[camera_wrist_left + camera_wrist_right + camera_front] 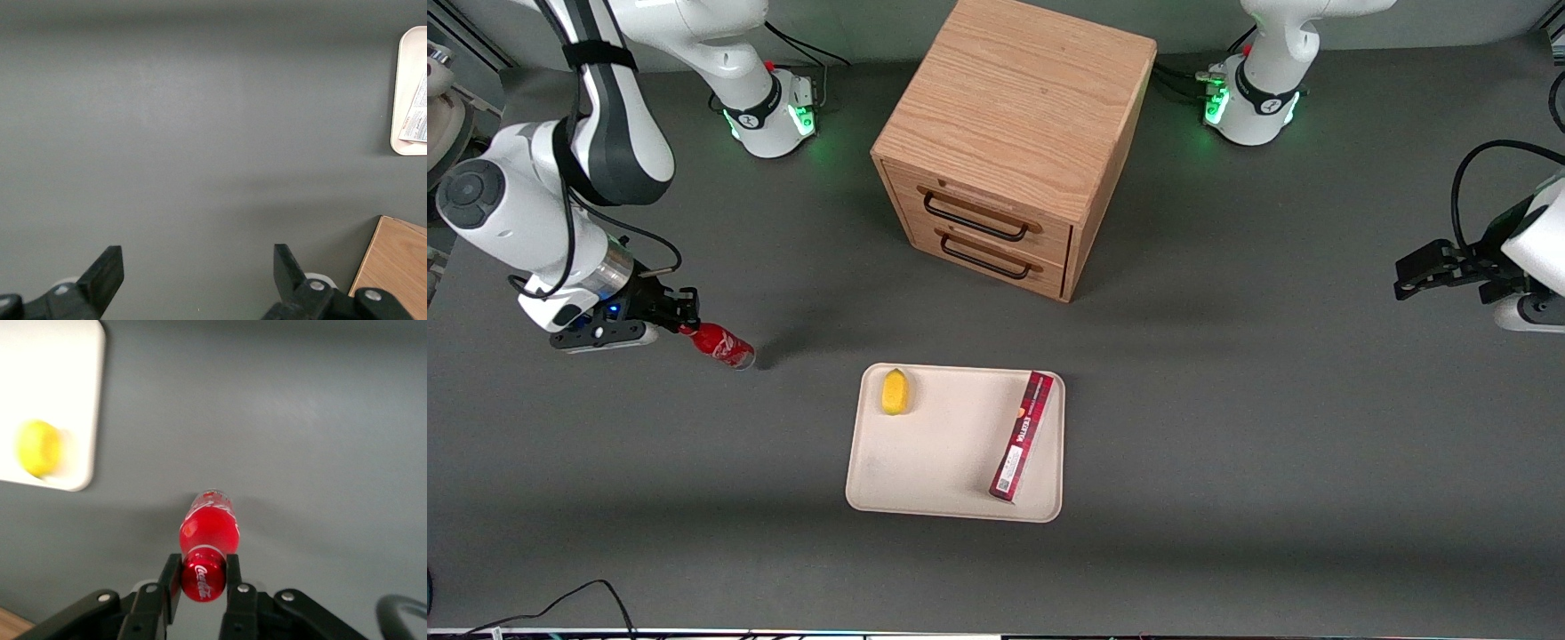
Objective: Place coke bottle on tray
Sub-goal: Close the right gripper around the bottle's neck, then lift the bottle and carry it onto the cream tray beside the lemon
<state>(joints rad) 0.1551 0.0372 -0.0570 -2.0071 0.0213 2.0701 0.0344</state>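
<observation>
The coke bottle [721, 344] is small, glossy red, with white script, and hangs tilted with its cap end in my gripper [684, 326]. The gripper is shut on the bottle's cap and holds it well above the table, toward the working arm's end, apart from the tray. In the right wrist view the bottle [208, 532] points away from the camera and the two fingers [233, 568] press on its red cap. The cream-beige tray [943, 444] lies in front of the drawer cabinet, nearer to the front camera; a corner of the tray [80, 400] also shows in the right wrist view.
On the tray lie a yellow lemon [895, 391] and a long dark-red box [1022, 435]. A wooden two-drawer cabinet [1009, 142] stands farther from the camera than the tray. A black cable [560, 604] lies at the table's near edge.
</observation>
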